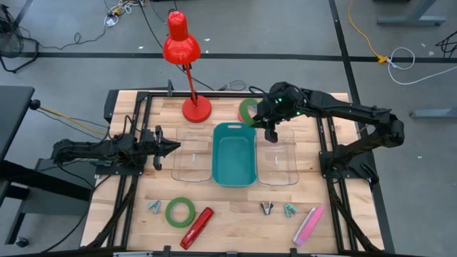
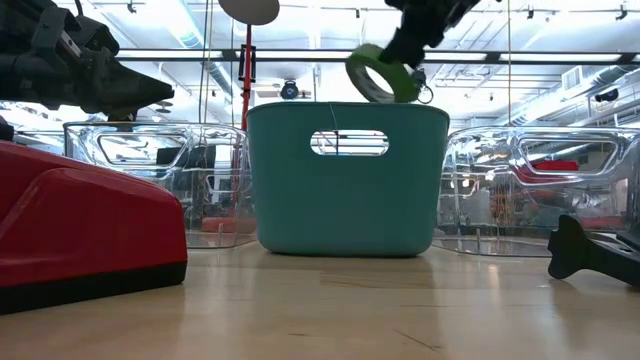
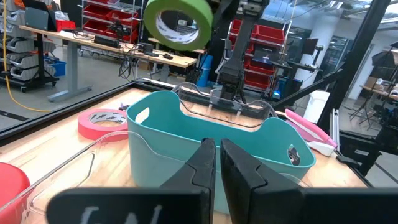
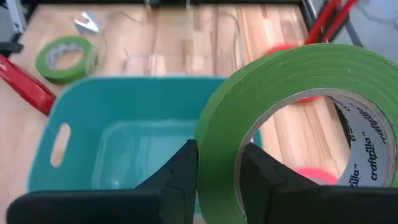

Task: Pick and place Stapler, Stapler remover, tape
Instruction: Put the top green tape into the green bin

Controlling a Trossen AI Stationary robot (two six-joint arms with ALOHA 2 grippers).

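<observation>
Your right gripper (image 4: 216, 171) pinches a green tape roll (image 4: 292, 118) by its wall, held on edge, tilted, in the air. Well off from that gripper, at the table's other edge: second green tape roll (image 1: 181, 211) lying flat; red stapler (image 1: 197, 227) touching or just beside it; pink stapler (image 1: 308, 225) lying diagonal; staple removers (image 1: 266, 208), (image 1: 289, 210), (image 1: 153, 207) nearby.

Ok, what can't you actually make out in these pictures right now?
- Low view: the right hand holding the green tape roll is cut off by the top edge.
- High view: the small removers are too small to read.
- Low view: the teal bin hides whatever is inside it.
- Right wrist view: the roll hides part of the pink tape.
</observation>
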